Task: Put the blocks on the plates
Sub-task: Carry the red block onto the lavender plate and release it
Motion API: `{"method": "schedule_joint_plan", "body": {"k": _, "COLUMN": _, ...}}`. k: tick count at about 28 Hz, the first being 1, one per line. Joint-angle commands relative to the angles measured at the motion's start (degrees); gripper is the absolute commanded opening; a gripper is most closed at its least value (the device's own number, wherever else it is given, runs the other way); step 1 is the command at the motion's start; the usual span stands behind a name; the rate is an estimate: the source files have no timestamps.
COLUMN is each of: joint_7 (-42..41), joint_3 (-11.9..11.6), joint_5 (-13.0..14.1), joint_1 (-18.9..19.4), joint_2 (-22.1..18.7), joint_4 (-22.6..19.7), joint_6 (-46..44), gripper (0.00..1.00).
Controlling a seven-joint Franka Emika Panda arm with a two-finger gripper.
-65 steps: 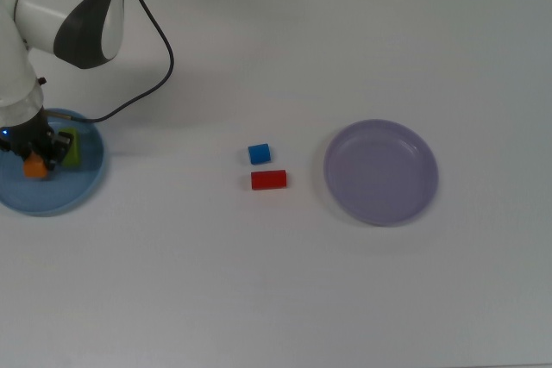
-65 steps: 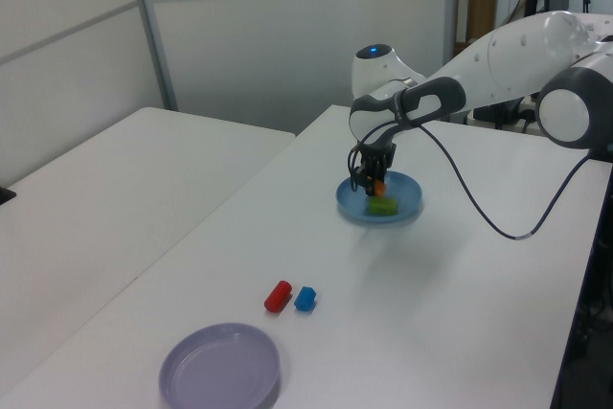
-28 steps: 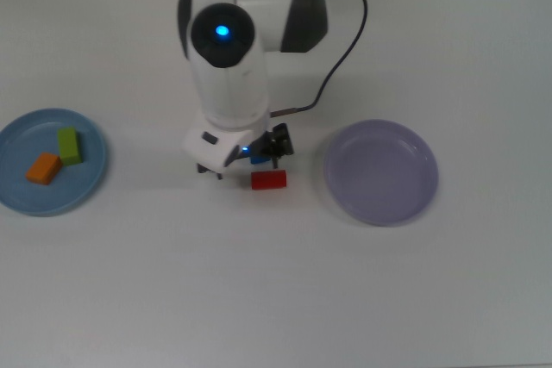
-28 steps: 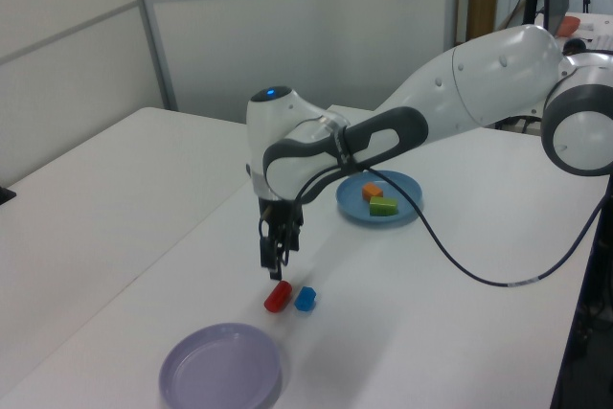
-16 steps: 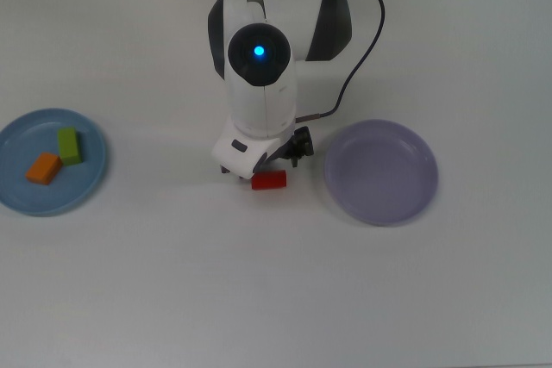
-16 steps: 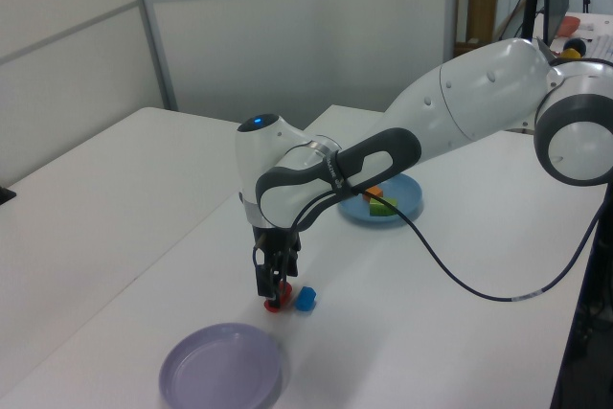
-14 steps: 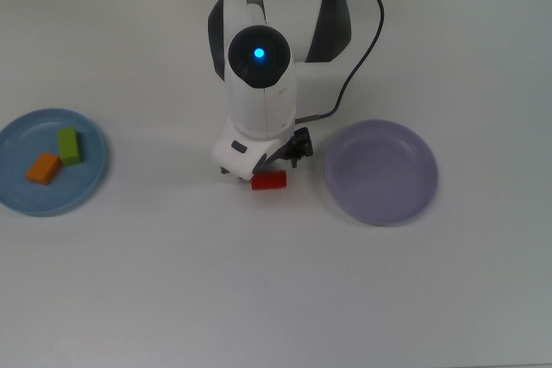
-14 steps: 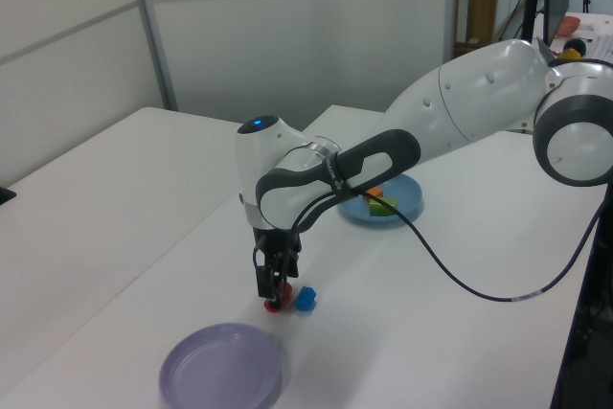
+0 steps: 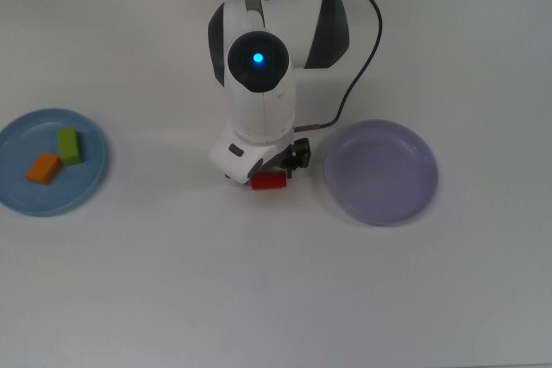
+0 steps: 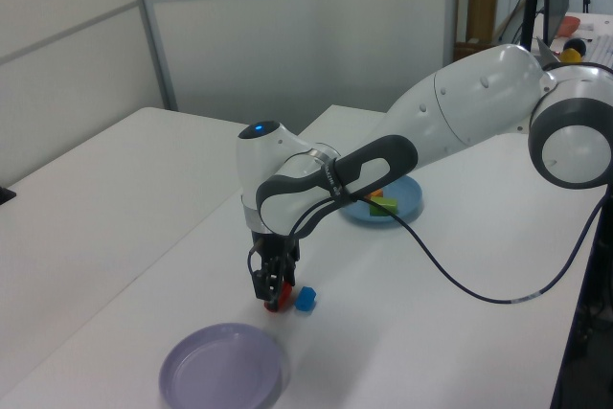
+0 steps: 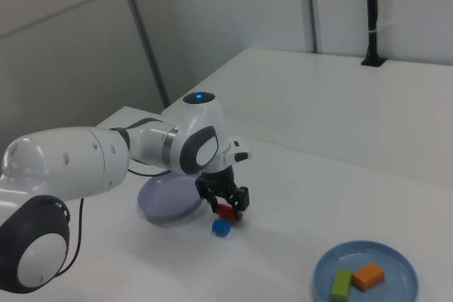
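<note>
Two-finger gripper (image 11: pixel 226 206) w/ fingers astride small red rectangular block (image 11: pixel 226 211); grip closure: cannot tell. Small blue cube-like block (image 11: pixel 221 227) at its 7 o'clock, right view.

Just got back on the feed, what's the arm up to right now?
The arm has its pincer down at the red block in the middle of the table, with a finger on either side of it. The blue block sits right beside it, untouched. The orange block and green block lie in the light blue plate. The lavender plate holds nothing yet.
</note>
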Motion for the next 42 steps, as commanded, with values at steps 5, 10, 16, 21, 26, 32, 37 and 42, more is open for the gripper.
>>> {"method": "schedule_joint_plan", "body": {"k": 5, "joint_7": 1.6, "joint_3": -0.8, "joint_5": -0.8, "joint_1": 0.6, "joint_2": -1.6, "joint_4": -0.4, "joint_6": 0.7, "gripper": 0.32}}
{"method": "schedule_joint_plan", "body": {"k": 10, "joint_7": 1.2, "joint_3": -0.5, "joint_5": 0.4, "joint_1": 0.3, "joint_2": -6.5, "joint_4": 0.0, "joint_6": -2.7, "gripper": 0.3}}
{"method": "schedule_joint_plan", "body": {"k": 16, "joint_7": 2.1, "joint_3": 0.5, "joint_5": 1.0, "joint_1": 5.7, "joint_2": -6.2, "joint_4": 0.2, "joint_6": -2.3, "gripper": 0.3}}
{"method": "schedule_joint_plan", "body": {"k": 21, "joint_7": 5.2, "joint_3": 0.5, "joint_5": -0.3, "joint_1": 10.1, "joint_2": -4.6, "joint_4": 1.4, "joint_6": -0.7, "gripper": 0.3}}
{"method": "schedule_joint_plan", "body": {"k": 26, "joint_7": 5.9, "joint_3": 0.5, "joint_5": -1.6, "joint_1": 11.8, "joint_2": -3.3, "joint_4": 1.9, "joint_6": 0.7, "gripper": 0.32}}
{"method": "schedule_joint_plan", "body": {"k": 32, "joint_7": 7.6, "joint_3": 0.5, "joint_5": -3.7, "joint_1": 12.3, "joint_2": -1.2, "joint_4": 1.9, "joint_6": 5.0, "gripper": 0.38}}
{"method": "schedule_joint_plan", "body": {"k": 37, "joint_7": 9.1, "joint_3": 0.5, "joint_5": -5.4, "joint_1": 13.5, "joint_2": -0.3, "joint_4": 1.9, "joint_6": 5.3, "gripper": 0.41}}
{"method": "schedule_joint_plan", "body": {"k": 42, "joint_7": 9.5, "joint_3": 0.5, "joint_5": -5.0, "joint_1": 13.7, "joint_2": -0.6, "joint_4": 2.0, "joint_6": 5.1, "gripper": 0.7}}
